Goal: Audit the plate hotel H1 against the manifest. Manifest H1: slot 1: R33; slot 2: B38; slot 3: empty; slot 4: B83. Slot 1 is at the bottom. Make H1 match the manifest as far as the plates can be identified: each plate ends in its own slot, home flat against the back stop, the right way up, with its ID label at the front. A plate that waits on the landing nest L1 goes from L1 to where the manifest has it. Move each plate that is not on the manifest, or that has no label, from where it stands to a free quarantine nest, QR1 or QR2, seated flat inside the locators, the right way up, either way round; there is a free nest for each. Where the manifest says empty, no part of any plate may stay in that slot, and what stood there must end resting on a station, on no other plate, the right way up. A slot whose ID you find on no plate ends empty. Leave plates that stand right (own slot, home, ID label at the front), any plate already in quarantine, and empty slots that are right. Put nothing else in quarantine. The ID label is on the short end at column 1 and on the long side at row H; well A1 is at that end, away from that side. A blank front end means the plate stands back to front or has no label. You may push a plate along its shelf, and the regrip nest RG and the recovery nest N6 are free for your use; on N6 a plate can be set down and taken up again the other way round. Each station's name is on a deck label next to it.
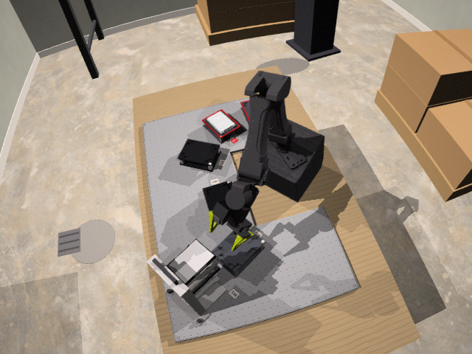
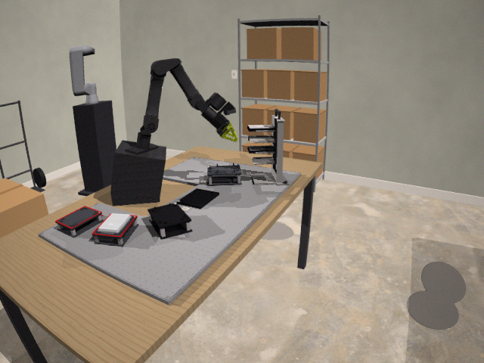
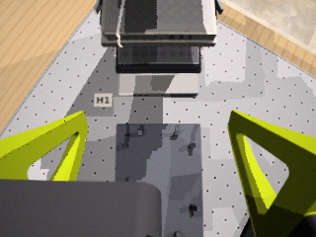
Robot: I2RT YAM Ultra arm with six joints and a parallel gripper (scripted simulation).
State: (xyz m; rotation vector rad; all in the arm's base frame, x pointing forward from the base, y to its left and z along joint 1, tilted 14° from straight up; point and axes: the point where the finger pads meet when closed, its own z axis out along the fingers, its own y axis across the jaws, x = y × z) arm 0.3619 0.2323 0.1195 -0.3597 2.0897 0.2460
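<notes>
The plate hotel H1 (image 1: 178, 278) (image 2: 278, 148) (image 3: 159, 35) stands at the deck's near corner, with plates stacked on its shelves. In the wrist view a plate (image 3: 163, 17) lies on the top shelf, with a darker one (image 3: 158, 56) and a pale one (image 3: 158, 85) showing below it. I cannot read any ID labels. My gripper (image 1: 226, 231) (image 2: 228, 134) (image 3: 157, 118) is open and empty. It hangs high in front of the hotel, above the dark landing nest (image 1: 243, 255) (image 2: 223, 173) (image 3: 158, 168), which carries no plate.
Two red-rimmed quarantine nests stand at the far end. One holds a white plate (image 1: 220, 122) (image 2: 114, 222); the other (image 2: 78, 218) is bare. A raised black nest (image 1: 198, 154) (image 2: 169, 218) and a flat black pad (image 2: 198, 197) lie between. The H1 deck label (image 3: 103, 100) lies beside the hotel.
</notes>
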